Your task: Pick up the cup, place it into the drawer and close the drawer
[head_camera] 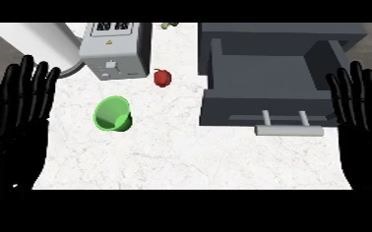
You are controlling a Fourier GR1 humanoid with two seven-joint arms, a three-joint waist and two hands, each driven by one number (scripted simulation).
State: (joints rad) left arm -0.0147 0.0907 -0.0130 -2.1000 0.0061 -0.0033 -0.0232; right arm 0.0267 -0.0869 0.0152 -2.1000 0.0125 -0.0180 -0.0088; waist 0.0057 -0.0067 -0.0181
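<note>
A green cup [113, 114] stands upright on the white marble counter [181, 157], left of centre, its mouth facing up toward me. At the right a dark grey drawer [269, 86] stands pulled out and holds nothing, with a pale bar handle [288, 129] on its front. My left hand [25, 103] rests open at the left edge, fingers up, well left of the cup. My right hand [352, 108] rests open at the right edge, beside the drawer's right wall. Neither hand touches anything.
A grey toaster [115, 49] stands at the back left with a white rounded object [44, 42] beside it. A small red fruit [163, 77] lies between the toaster and the drawer. A small greenish thing [169, 25] shows at the far edge.
</note>
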